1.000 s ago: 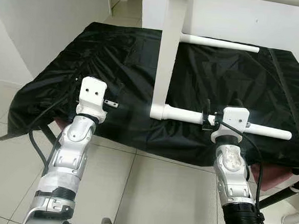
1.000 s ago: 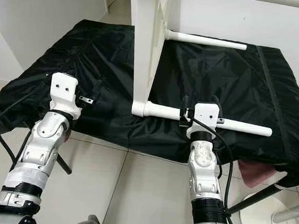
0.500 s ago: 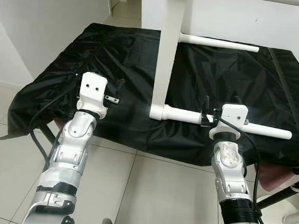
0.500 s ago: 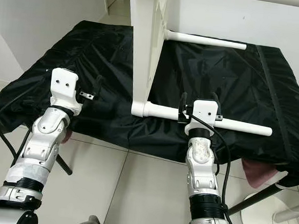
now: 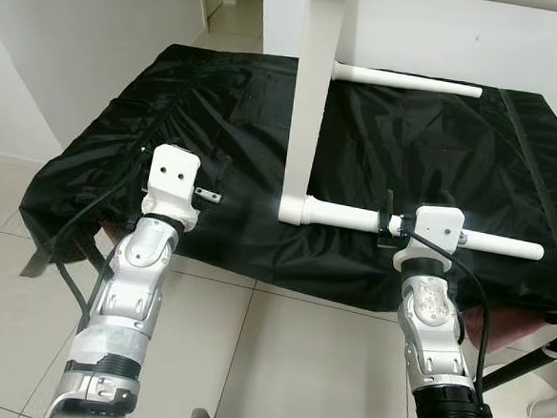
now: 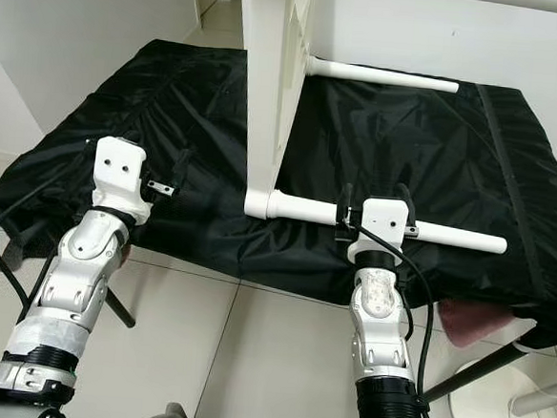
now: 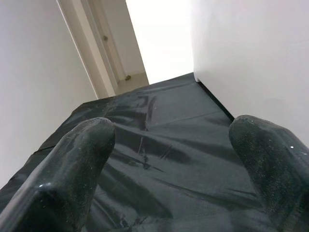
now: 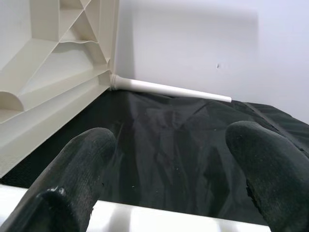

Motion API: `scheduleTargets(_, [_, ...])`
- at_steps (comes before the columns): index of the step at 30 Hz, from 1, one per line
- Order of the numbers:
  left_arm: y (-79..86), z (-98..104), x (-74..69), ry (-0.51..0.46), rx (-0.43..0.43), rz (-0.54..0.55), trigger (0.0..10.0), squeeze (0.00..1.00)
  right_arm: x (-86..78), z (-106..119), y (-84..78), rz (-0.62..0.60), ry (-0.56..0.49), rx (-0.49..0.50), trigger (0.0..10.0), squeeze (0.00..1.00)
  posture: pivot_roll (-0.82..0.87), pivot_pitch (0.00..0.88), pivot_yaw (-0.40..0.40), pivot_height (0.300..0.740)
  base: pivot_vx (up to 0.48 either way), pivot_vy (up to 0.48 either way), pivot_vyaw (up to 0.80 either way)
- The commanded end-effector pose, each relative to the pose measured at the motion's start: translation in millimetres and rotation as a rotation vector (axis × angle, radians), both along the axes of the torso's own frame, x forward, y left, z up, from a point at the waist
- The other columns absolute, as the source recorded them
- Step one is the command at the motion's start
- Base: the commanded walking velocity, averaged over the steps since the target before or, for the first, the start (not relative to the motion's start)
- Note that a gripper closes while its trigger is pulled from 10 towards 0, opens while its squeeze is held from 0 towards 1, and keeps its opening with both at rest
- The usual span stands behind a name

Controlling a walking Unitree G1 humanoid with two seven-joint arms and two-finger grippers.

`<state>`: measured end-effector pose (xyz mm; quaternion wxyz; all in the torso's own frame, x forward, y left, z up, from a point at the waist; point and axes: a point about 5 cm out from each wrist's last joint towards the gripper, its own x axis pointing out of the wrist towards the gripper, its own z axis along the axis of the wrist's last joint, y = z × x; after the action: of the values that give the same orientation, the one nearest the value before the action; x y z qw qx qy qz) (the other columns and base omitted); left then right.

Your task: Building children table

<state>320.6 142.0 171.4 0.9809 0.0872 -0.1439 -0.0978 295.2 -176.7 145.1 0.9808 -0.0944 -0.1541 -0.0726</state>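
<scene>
Light: bright, even indoor light.
Glare: wall beside the doorway (image 7: 159,38) blown out white.
Sheen: soft highlights on the black cover (image 5: 219,100).
Focus: tool fingers (image 8: 72,188) blurred close up.

Upright tabletop (image 5: 316,87) between both arms

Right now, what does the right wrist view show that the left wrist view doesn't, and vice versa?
Right wrist view: the ribbed underside of the white plastic tabletop, standing on edge, a far white cylindrical table leg on it, and a near leg just under the open right claw.
Left wrist view: a dim doorway beyond the open left claw.
Both: crinkled black fabric cover, white wall.
</scene>
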Motion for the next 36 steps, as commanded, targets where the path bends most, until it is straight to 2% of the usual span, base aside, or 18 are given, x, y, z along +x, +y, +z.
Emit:
scheduleTargets(1, [2.5, -5.2, -2.6, 0.016, -0.012, 0.053, 10.0, 0.00, -0.9, -2.3, 3.2, 0.016, 0.018, 0.009, 10.0, 0.00, -0.09, 0.000, 0.047, 0.740, 0.000, 0.000, 0.00])
scheduleTargets(17, [-1.0, -9.4, -7.7, 0.042, -0.008, 0.051, 10.0, 0.00, 4.2, -4.5, 12.2, 0.071, 0.054, 0.010, 10.0, 0.00, -0.08, 0.000, 0.029, 0.740, 0.000, 0.000, 0.00])
scheduleTargets(21, [-4.3, -11.5, -10.1, 0.054, 0.028, 0.025, 10.0, 0.00, 10.7, -9.2, 20.9, 0.099, 0.098, 0.004, 10.0, 0.00, -0.08, 0.000, 0.031, 0.740, 0.000, 0.000, 0.00])
scheduleTargets(22, [-6.1, -13.0, -11.8, 0.057, 0.084, 0.010, 10.0, 0.00, 18.6, -11.5, 28.3, 0.122, 0.121, 0.010, 10.0, 0.00, -0.07, 0.000, 0.032, 0.740, 0.000, 0.000, 0.00])
scheduleTargets(32, [-6.6, -11.5, -18.0, 0.063, 0.088, -0.003, 10.0, 0.00, 26.5, -12.9, 43.4, 0.169, 0.136, 0.018, 10.0, 0.00, -0.06, 0.000, 0.028, 0.740, 0.000, 0.000, 0.00])
scheduleTargets(34, [-7.1, -10.8, -19.1, 0.063, 0.090, -0.003, 10.0, 0.00, 28.2, -13.5, 48.0, 0.183, 0.142, 0.029, 10.0, 0.00, -0.05, 0.000, 0.026, 0.740, 0.000, 0.000, 0.00])
scheduleTargets(36, [-8.4, -9.0, -21.2, 0.064, 0.092, 0.000, 10.0, 0.00, 35.3, -13.3, 59.8, 0.216, 0.161, 0.069, 10.0, 0.00, -0.05, 0.001, 0.020, 0.740, 0.000, 0.000, 0.00])
